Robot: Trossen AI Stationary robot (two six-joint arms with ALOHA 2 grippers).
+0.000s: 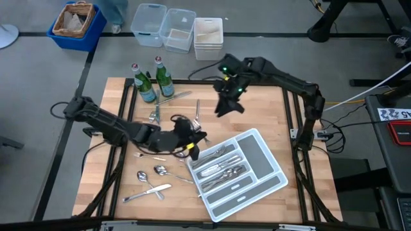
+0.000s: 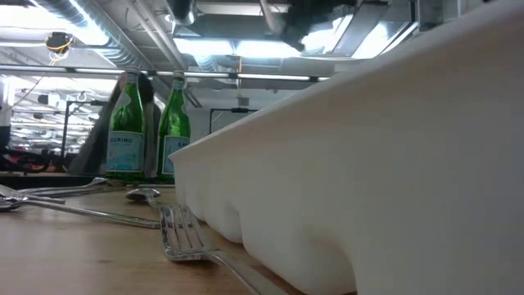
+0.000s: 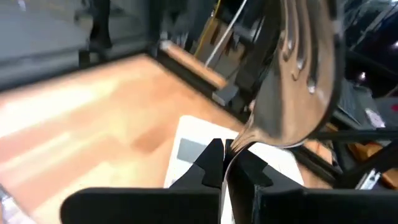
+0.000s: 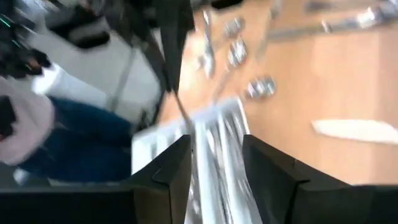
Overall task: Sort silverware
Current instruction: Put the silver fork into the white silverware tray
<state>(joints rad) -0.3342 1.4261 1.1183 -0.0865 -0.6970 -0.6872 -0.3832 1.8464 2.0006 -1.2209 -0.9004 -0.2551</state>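
My left gripper hangs just off the far-left corner of the white divided tray and is shut on a shiny fork, whose head stands up past the fingers in the left wrist view. My right gripper hovers open and empty over the table's far middle; its fingers stand apart. Several forks, spoons and knives lie in the tray's compartments. Loose pieces lie flat on the wood: spoons, a knife, and forks by the bottles. My left gripper pinches the fork's slim neck just below its head, between its two fingers. The head sticks out past the fingertips and the fork is lifted clear of the table. The handle is partly visible between the fingers.
Two green glass bottles stand at the table's far left. In the low view the tray's wall fills the right side, with a fork lying in front of it. Plastic bins sit beyond the far edge.
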